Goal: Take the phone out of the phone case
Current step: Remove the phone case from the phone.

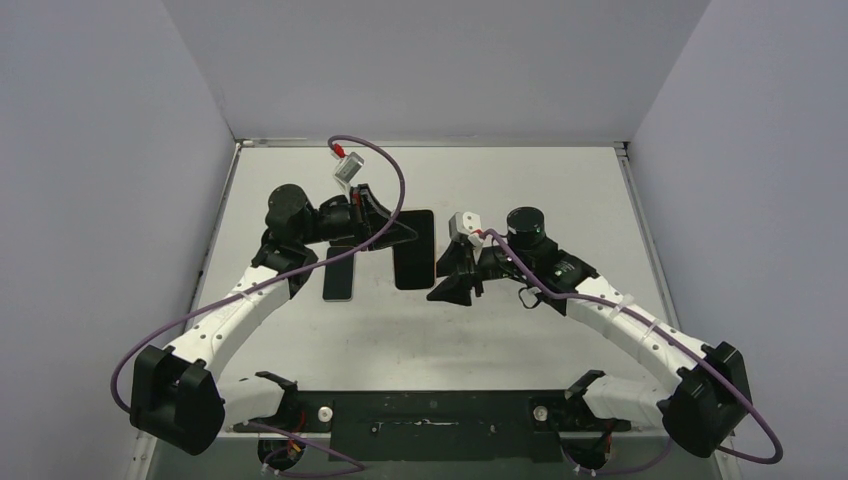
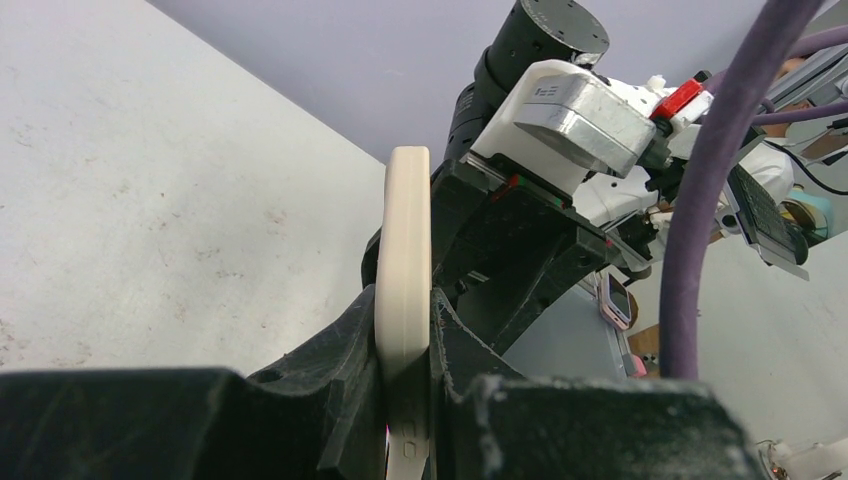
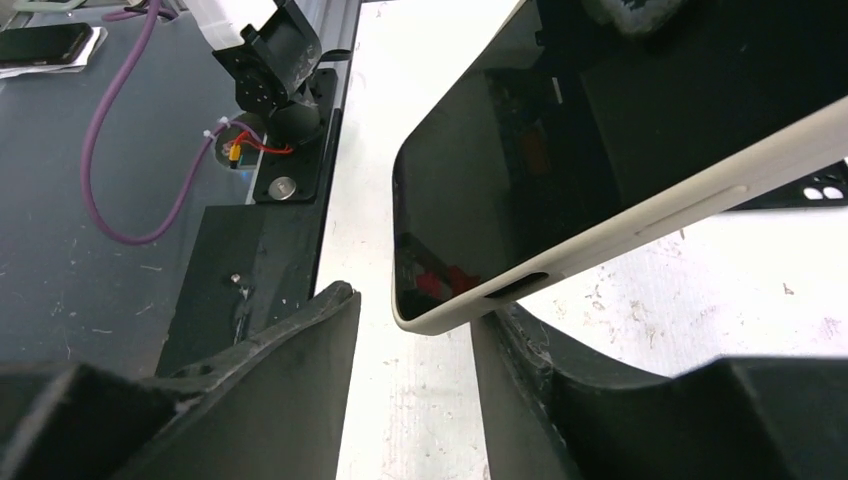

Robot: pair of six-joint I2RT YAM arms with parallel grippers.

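The phone [image 1: 414, 248], with a dark screen, sits in a cream case and is held above the table. My left gripper [image 1: 392, 232] is shut on the case's long edge. In the left wrist view the cream case rim [image 2: 405, 230] stands upright, clamped between the jaws of my left gripper [image 2: 403, 302]. My right gripper [image 1: 450, 285] is open at the phone's near corner. In the right wrist view that corner of the phone [image 3: 470, 200] hangs between the spread fingers of my right gripper [image 3: 418, 308], with the right finger [image 3: 520, 350] close under the case.
A second dark flat slab with a pale rim [image 1: 340, 272] lies on the table under my left arm. The black base rail [image 1: 430, 415] runs along the near edge. The white table [image 1: 560, 190] has walls on three sides. A purple cable [image 1: 385, 160] loops over my left wrist.
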